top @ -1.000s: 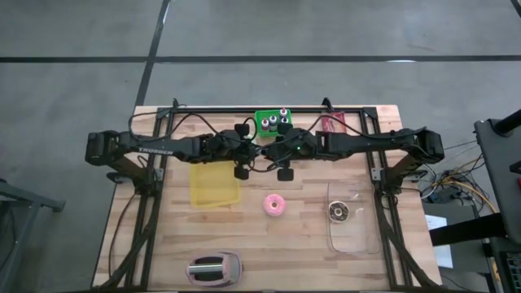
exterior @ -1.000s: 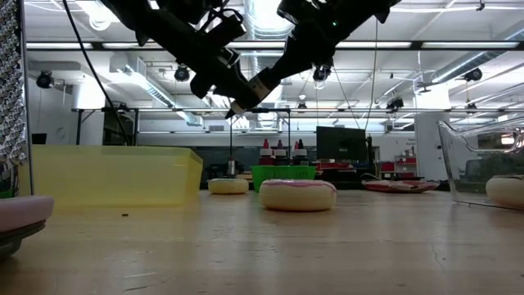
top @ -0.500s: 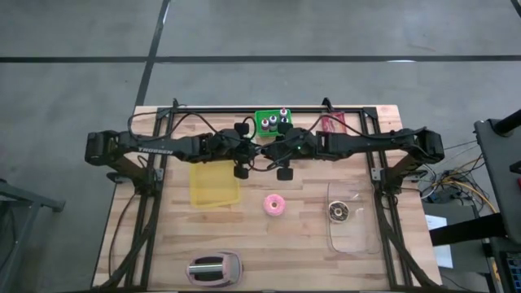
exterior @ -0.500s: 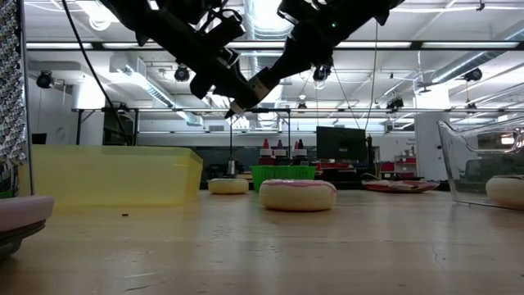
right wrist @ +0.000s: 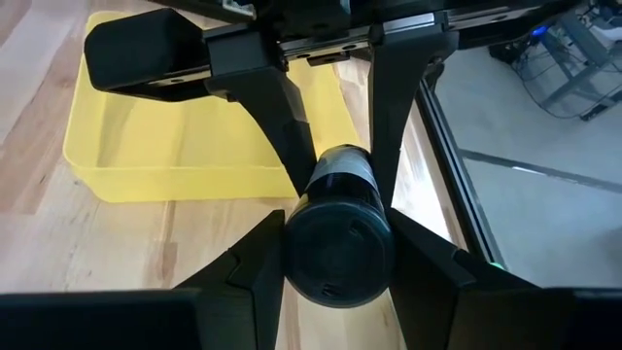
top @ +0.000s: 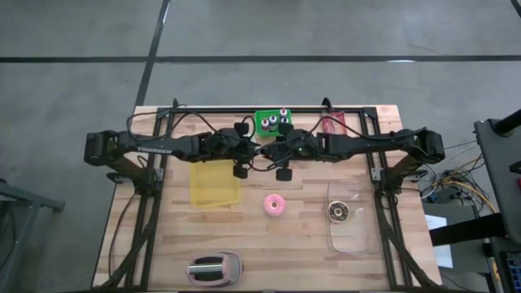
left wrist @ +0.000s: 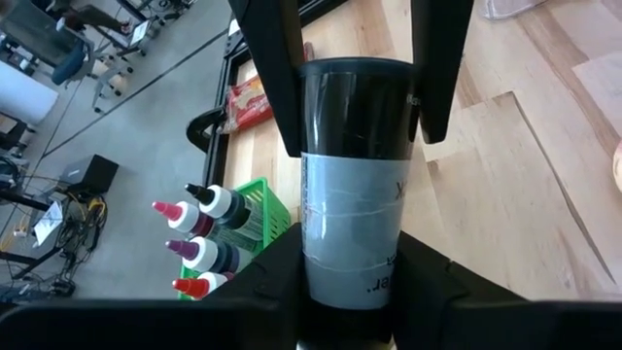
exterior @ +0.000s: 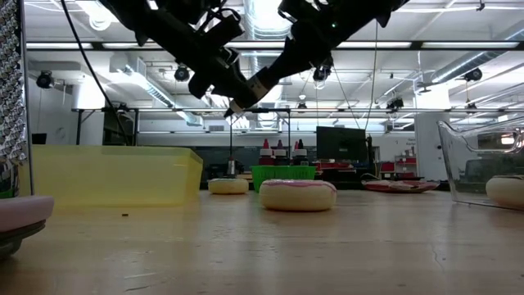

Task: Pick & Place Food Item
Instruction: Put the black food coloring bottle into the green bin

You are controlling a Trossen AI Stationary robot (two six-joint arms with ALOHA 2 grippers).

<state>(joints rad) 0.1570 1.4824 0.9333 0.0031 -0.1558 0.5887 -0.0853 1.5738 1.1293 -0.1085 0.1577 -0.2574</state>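
Wrist views: left end effector (left wrist: pixel 352 209) and right end effector (right wrist: pixel 335 219) both gripping one dark cylinder (left wrist: pixel 352 175).

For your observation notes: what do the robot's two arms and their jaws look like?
Both the left arm and the right arm are dark, jointed links with black cables looping along them. The left carries white lettering. Each ends in flat black two-finger jaws.

White letters reading TROSSEN run along the left arm (top: pixel 155 150), seen from above. The grey band round the black cylinder (left wrist: pixel 352 185) between the left gripper's fingers carries dark printing, an X and the letters "er" visible. Nothing else is readable.
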